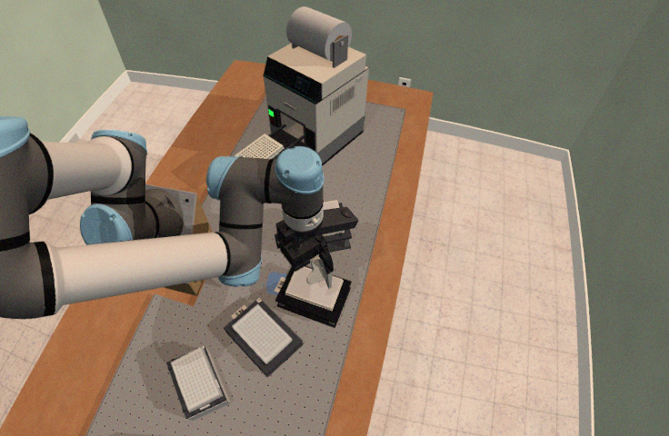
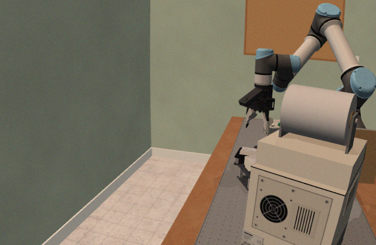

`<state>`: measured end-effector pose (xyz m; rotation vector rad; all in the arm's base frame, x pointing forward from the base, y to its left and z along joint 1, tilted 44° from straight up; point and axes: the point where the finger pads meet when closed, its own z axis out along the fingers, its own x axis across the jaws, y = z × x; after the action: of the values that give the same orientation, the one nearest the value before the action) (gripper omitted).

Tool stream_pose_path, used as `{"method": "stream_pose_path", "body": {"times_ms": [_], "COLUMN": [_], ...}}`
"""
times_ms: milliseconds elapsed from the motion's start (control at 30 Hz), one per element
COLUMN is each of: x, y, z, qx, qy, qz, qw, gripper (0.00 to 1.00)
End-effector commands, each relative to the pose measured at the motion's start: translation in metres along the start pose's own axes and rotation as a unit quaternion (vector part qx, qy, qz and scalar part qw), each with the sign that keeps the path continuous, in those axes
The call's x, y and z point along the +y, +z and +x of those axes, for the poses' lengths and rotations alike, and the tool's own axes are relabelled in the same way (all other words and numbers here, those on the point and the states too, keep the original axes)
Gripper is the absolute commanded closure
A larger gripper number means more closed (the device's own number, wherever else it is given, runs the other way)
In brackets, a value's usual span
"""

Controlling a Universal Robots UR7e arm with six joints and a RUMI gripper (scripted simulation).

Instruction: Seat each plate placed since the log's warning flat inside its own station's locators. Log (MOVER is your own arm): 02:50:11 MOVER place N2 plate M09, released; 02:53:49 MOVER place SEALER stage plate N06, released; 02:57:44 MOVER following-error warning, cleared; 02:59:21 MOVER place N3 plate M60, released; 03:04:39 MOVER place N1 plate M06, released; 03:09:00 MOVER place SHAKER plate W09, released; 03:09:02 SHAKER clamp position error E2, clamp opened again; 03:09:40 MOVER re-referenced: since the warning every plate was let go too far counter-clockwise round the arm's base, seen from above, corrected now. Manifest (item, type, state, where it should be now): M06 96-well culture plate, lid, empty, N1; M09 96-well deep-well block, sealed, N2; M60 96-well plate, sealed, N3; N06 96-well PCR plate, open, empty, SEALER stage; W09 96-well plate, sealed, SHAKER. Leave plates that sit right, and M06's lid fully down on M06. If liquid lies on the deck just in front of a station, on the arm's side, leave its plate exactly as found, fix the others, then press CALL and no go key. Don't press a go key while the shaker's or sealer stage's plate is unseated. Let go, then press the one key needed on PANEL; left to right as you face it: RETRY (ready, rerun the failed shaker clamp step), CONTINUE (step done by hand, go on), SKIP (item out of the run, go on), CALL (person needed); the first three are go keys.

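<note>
My gripper is open and empty. It hangs fingers down, just above a white-topped plate that sits on a black station near the right edge of the mat. In the exterior view the gripper hangs well above the deck. A second plate lies in a black frame closer to the camera, turned at an angle. A third plate lies nearest the camera, also skewed. An open PCR plate lies at the sealer's stage. The arm's wrist hides most of a black unit behind the gripper.
A small blue patch lies on the deck beside the white-topped plate's station, on the arm's side. A brown box stands under the forearm. A small white panel shows behind the sealer's roll. The orange table edge is close on the right.
</note>
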<state>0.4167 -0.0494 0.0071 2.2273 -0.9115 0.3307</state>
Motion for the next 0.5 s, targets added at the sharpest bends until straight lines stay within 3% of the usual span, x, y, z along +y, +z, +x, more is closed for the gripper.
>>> {"method": "stream_pose_path", "body": {"times_ms": [0,467], "x": [0.0032,0.0044], "y": [0.0036,0.0036], "z": [-0.0026,0.0014], "qx": [0.001,0.001], "qy": [0.028,0.148], "qz": [0.0,0.0], "qw": [0.9996,0.989], "gripper": [0.18,0.18]}}
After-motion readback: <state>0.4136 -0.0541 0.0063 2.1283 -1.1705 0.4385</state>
